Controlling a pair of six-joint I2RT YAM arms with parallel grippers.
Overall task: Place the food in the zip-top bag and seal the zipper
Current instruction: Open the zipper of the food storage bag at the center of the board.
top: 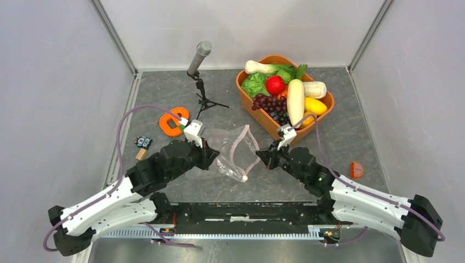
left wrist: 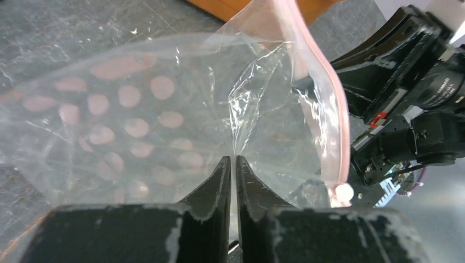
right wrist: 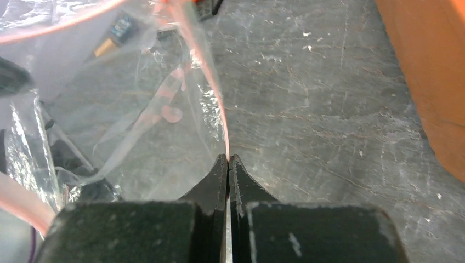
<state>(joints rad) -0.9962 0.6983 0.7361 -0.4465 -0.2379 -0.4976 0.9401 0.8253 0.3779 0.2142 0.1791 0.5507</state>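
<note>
The clear zip-top bag [top: 233, 153] hangs between my two grippers above the table, its mouth held apart. Its pinkish zipper [top: 239, 143] curves open, with a white slider [top: 244, 178] at the near end. My left gripper [top: 211, 155] is shut on the bag's left wall [left wrist: 164, 126]. My right gripper [top: 262, 157] is shut on the zipper strip [right wrist: 216, 104] at the right side. The food lies in the orange tub [top: 257, 115] at the back right: dark grape bunch [top: 270, 104], red piece [top: 275, 85], green lettuce [top: 256, 84], yellow piece [top: 315, 106]. The bag holds no food.
A microphone on a small tripod [top: 200, 66] stands at the back centre. An orange tape dispenser [top: 173, 121] and a small blue-and-black block [top: 143, 142] lie to the left. A small orange piece [top: 356, 169] lies on the table at the right.
</note>
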